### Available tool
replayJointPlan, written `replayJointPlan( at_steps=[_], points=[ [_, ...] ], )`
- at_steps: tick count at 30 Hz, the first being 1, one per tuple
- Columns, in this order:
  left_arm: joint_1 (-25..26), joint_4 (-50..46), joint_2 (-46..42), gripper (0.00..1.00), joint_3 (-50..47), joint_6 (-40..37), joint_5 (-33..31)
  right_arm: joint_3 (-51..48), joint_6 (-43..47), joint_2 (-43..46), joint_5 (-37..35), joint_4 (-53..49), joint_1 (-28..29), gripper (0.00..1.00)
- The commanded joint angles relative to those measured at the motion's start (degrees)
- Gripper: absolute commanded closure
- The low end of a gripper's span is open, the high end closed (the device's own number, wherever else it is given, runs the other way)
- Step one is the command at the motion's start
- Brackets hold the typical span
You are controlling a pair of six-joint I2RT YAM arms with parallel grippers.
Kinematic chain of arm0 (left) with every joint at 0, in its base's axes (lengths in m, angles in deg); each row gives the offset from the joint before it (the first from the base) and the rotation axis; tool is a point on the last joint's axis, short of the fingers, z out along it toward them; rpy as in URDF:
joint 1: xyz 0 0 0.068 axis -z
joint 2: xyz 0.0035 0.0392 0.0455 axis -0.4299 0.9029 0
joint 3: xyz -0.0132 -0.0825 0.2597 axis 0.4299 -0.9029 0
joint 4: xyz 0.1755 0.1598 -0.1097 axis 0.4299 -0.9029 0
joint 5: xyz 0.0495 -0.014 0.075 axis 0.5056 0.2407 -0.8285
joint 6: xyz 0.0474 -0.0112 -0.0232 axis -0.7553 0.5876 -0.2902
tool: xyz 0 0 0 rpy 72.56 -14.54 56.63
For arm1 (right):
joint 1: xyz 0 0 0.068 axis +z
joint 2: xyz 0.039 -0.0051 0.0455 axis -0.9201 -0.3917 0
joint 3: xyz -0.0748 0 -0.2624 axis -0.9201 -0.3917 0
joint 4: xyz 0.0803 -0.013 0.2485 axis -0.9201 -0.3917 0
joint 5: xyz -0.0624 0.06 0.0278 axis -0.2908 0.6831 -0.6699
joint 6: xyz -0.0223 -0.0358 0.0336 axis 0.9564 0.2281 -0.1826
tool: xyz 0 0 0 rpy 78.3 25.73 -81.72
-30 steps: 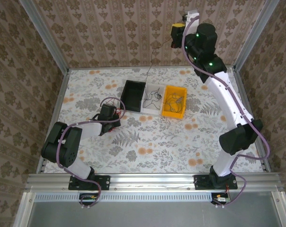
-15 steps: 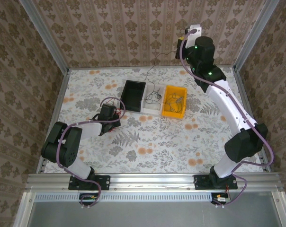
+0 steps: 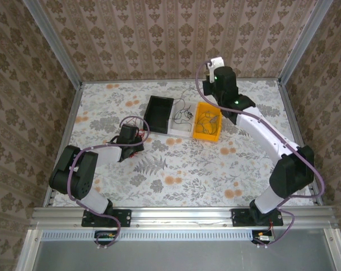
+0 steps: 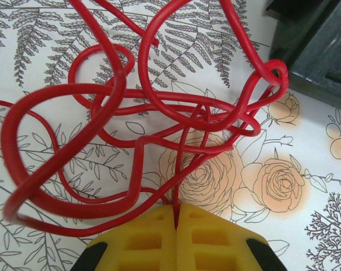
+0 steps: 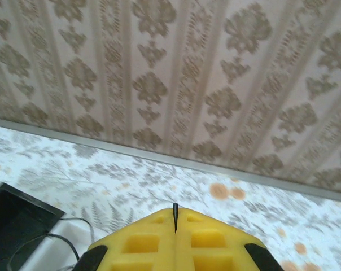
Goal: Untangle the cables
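– Several thin red cables (image 4: 142,113) lie in one loose knot on the flowered desk (image 3: 215,180), left of its middle and near the black bin (image 3: 149,113). What do we have hold of?

– Our left hand (image 4: 176,210) is closed tight, its yellow fingers pressed together. A couple of red strands run into the seam, so we judge them pinched there. Our right hand (image 5: 175,213) is closed too, raised over the far edge. We cannot tell whether anything is caught in it.

– Is there more wire?

– Fine black wires (image 3: 183,116) sit in the white bin (image 3: 180,133) near the far edge, between the black bin and a yellow bin (image 3: 207,137).

– How will the red ones handle?

– We expect them to be light, limp and a little springy, keeping their curls, and smooth enough to slip. A hard pull would likely tighten the crossings. We would take one strand close to a free end and ease it out loop by loop, while the other hand pins the bundle.
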Motion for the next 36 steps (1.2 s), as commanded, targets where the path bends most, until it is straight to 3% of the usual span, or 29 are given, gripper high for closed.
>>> replayJointPlan(
  at_steps=[1, 7, 14, 27, 36],
  points=[
    [2.53, -2.76, 4.44, 1.00, -1.89, -0.98, 8.41, -3.62, 1.65, 7.11, -6.21, -0.10, -0.31, 1.00],
    [2.59, -2.76, 5.88, 1.00, -0.77, -1.31, 9.30, -8.31, 1.42, 12.49, -6.16, -2.24, -0.62, 1.00],
    [2.69, -2.48, 5.82, 1.00, -0.89, -0.97, 8.99, -8.50, 1.14, 11.38, -3.86, -2.94, -0.48, 1.00],
    [2.70, -2.60, 4.40, 1.00, -1.95, -0.97, 8.43, -2.21, 4.71, -3.75, -3.83, -1.91, 3.10, 1.00],
    [2.87, -2.21, 4.30, 1.00, -2.19, -1.15, 8.63, 7.43, 3.00, -16.13, 3.34, -3.51, 4.50, 1.00]
  ],
)
